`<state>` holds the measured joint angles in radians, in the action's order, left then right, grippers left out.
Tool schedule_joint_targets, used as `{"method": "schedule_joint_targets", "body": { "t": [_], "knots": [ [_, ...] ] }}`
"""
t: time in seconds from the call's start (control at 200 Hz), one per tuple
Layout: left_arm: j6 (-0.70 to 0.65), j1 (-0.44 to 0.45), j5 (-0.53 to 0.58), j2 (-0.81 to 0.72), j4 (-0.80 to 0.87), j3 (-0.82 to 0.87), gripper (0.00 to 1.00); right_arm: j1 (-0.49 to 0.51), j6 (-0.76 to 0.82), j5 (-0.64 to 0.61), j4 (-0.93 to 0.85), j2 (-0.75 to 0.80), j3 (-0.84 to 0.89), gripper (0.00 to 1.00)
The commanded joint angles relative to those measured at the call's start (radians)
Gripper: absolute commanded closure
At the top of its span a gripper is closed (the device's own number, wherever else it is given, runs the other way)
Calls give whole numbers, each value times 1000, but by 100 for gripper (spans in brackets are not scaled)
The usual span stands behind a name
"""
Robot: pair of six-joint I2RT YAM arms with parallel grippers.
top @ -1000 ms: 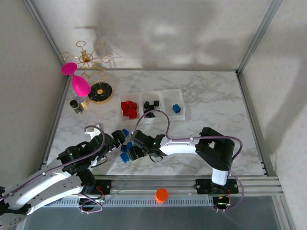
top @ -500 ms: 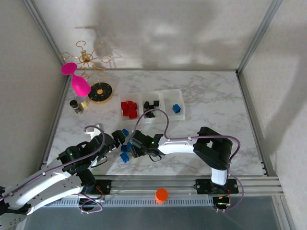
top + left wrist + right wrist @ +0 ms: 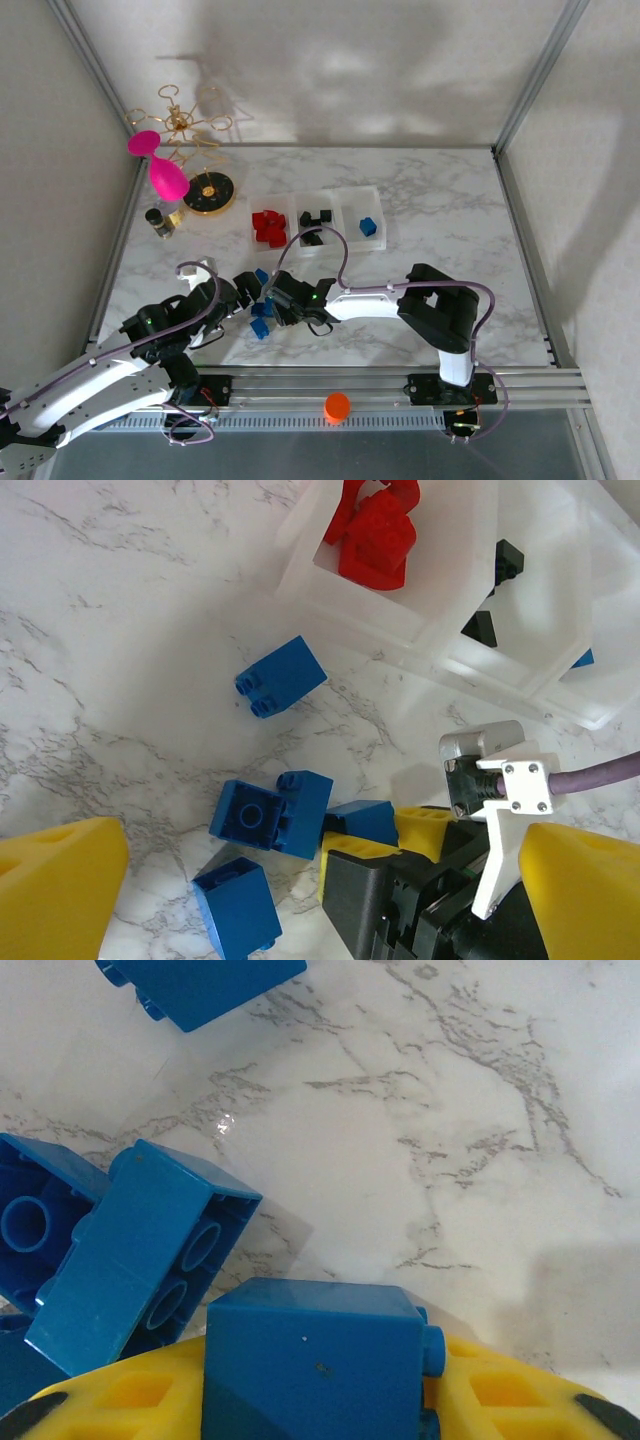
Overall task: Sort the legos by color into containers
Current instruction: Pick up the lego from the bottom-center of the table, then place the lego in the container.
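Since nothing red or black lies loose on the marble that I can see, I judge the job past its middle, with only blue to move. Nearest my bases sits the round orange cap (image 3: 337, 406) on the rail, which is no brick and needs no sorting; next out, my right gripper (image 3: 270, 306) is clamped on a small blue plastic brick (image 3: 310, 1360), low over the table and not yet carried off; my left gripper (image 3: 245, 289) hovers just beside it, its yellow fingers (image 3: 55, 900) wide apart with nothing between them. Around the two lie the loose blue bricks: one nearest me (image 3: 235, 915), two touching each other (image 3: 270, 815), one of them underside up, and one farther out (image 3: 280, 675), near the bins; so about four wait on the table besides the one I hold. Beyond them stands the row of three clear, white-rimmed square plastic bins (image 3: 440, 655); the left bin holds a heap of red bricks (image 3: 375, 540), the middle one several black bricks (image 3: 315, 218), the right one a single blue brick (image 3: 368, 227); that right bin is where my held brick belongs, and it looks to have plenty of room.
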<state>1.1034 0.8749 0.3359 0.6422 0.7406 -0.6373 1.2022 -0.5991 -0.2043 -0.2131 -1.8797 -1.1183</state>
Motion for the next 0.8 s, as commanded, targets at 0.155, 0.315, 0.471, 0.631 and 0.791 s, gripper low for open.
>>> {"method": "schedule_joint_targets", "body": {
  "t": [0.155, 0.315, 0.471, 0.631, 0.791],
  "knots": [
    [-27, -8, -11, 22, -14, -29, 0, -41, -10, -17, -18, 121, 60, 68],
    [-46, -8, -15, 46, -37, -47, 0, -89, -1, -17, -25, 198, 101, 71],
    [-72, -8, -21, 86, -66, -67, 0, -158, 21, -15, -43, 277, 132, 73],
    [-97, -8, -32, 136, -107, -96, 1, -261, 62, 0, -56, 353, 143, 74],
    [-120, -8, -34, 184, -155, -116, 1, -402, 119, 57, -44, 395, 125, 75]
  ]
}}
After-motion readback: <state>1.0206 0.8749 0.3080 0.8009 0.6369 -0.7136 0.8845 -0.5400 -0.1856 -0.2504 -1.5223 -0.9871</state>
